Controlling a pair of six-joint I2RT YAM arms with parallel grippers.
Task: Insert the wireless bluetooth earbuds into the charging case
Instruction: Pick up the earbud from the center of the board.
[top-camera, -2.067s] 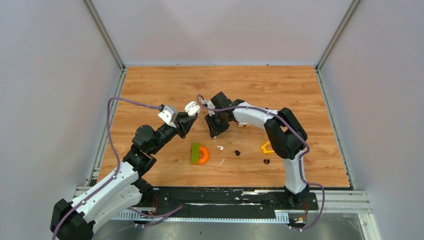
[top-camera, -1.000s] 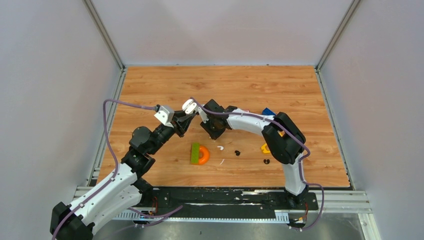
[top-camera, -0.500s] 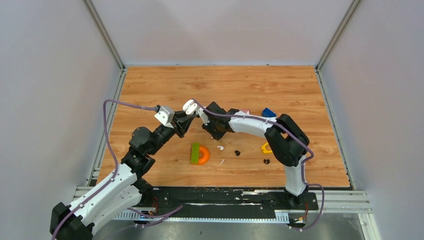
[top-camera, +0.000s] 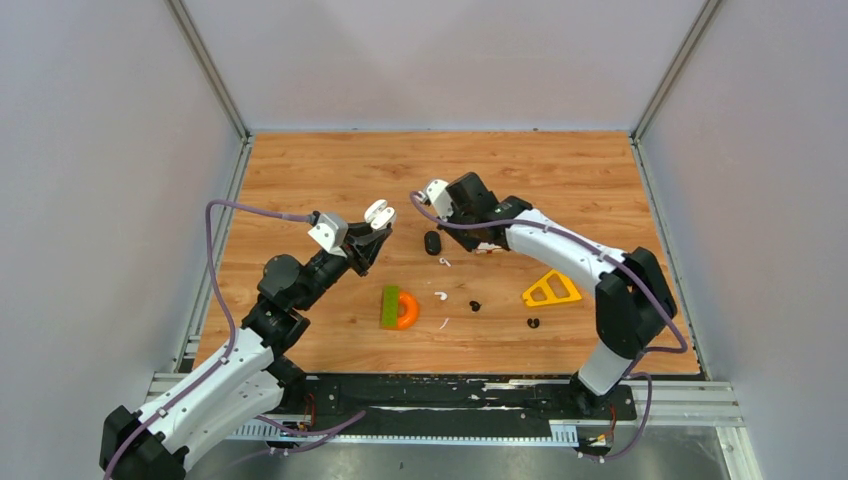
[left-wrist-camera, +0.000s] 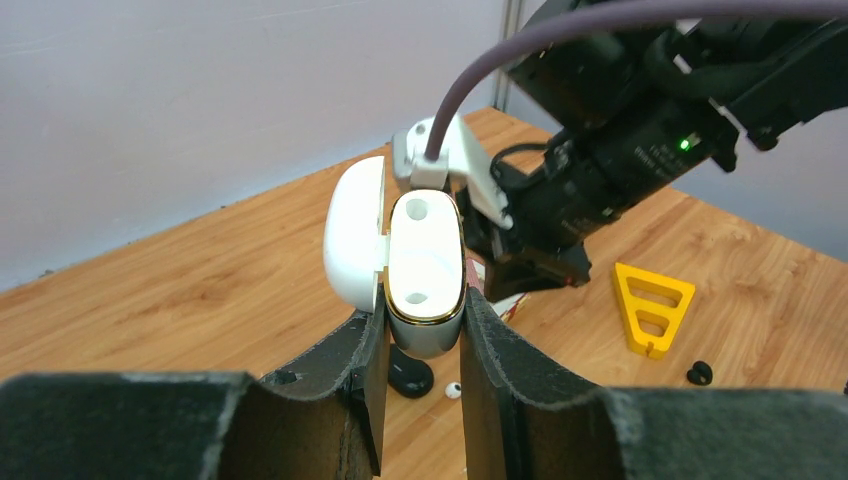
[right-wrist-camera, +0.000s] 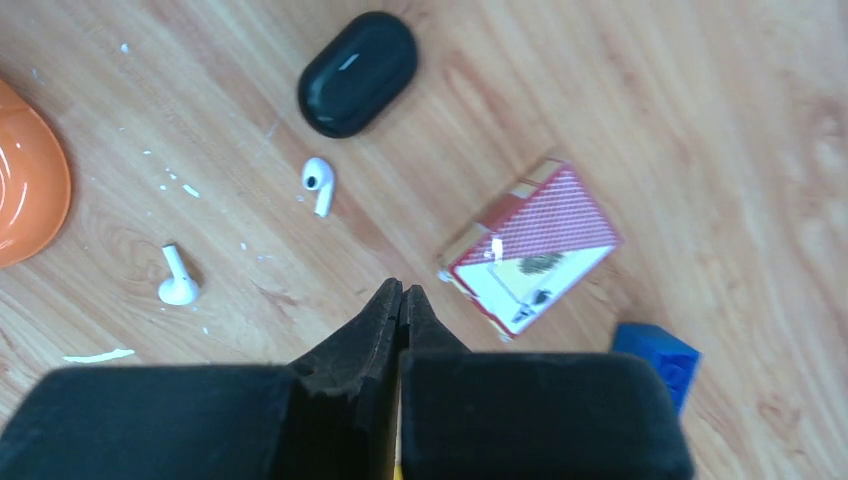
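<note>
1. Left gripper (left-wrist-camera: 424, 318) pinches the white case (left-wrist-camera: 425, 255), lid open and both sockets showing, raised over the table (top-camera: 330, 170).
2. Right gripper (right-wrist-camera: 402, 292) is pressed together, holding nothing, above wood between a white earbud (right-wrist-camera: 318, 182) and a card (right-wrist-camera: 535, 250).
3. That earbud lies near the black case (right-wrist-camera: 357, 72). A second one (right-wrist-camera: 177, 285) lies nearer the orange piece (right-wrist-camera: 20, 180).
4. Two black earbuds (top-camera: 475, 305) lie apart toward the near edge, one below the yellow triangle (top-camera: 551, 289).
5. Bare wood runs to the far edge.

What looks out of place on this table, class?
The open white case, held in the left pincer, has both sockets empty; one white earbud lies loose near the black case, a second white earbud further off, among white specks.
</note>
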